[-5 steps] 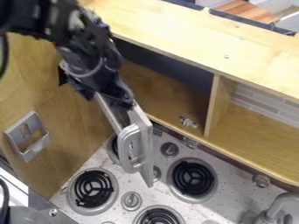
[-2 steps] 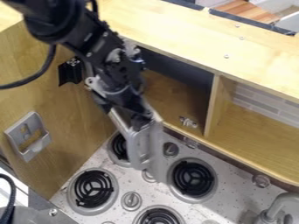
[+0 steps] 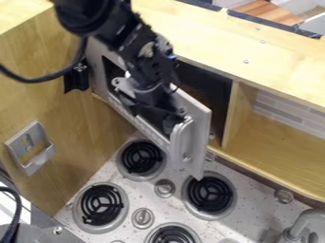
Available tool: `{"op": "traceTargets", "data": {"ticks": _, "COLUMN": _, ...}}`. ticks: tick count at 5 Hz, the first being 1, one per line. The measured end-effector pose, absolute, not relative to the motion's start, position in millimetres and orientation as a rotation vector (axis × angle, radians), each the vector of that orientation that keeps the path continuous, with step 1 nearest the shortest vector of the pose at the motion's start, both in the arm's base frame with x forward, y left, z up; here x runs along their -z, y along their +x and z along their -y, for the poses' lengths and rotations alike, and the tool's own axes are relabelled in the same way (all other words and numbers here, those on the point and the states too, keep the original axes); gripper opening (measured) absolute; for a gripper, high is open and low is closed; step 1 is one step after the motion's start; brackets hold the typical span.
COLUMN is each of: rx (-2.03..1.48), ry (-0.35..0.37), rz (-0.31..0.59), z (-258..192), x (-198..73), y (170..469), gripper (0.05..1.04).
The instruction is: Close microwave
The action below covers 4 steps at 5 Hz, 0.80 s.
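Microwave door (image 3: 200, 126) has swung farther toward the cabinet opening (image 3: 204, 84), the gripper (image 3: 154, 115) at its face, whether open or closed I can't tell, so closing is advancing but likely needs more pushing.

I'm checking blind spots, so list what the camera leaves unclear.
In the camera view:
- Much of the space behind the microwave door: hidden by door and arm.
- Any gripper contact with the door: blurred, dark on dark.
- Lowest burner: cut off by bottom edge.
- Faucet: cut off by right edge.
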<state>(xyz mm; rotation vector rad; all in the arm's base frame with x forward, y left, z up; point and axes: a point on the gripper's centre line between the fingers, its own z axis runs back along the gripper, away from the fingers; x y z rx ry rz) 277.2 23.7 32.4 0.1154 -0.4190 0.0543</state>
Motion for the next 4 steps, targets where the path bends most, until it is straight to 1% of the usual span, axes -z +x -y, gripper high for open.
{"op": "traceTargets", "data": {"ticks": 1, "rx": -0.1, "ry": 0.092, "rz": 0.419, "z": -16, "x": -34, "y": 290, "gripper": 0.998}}
{"op": "traceTargets", "data": {"ticks": 2, "rx": -0.152, "ry": 0.077, "rz": 0.416, "z": -9, "x": -28, "y": 308, "gripper": 0.998}}
{"op": "traceTargets", "data": {"ticks": 4, "rx": -0.182, "ry": 0.081, "rz": 0.432, "z": 1, "x": -15, "y": 342, "gripper": 1.0}}
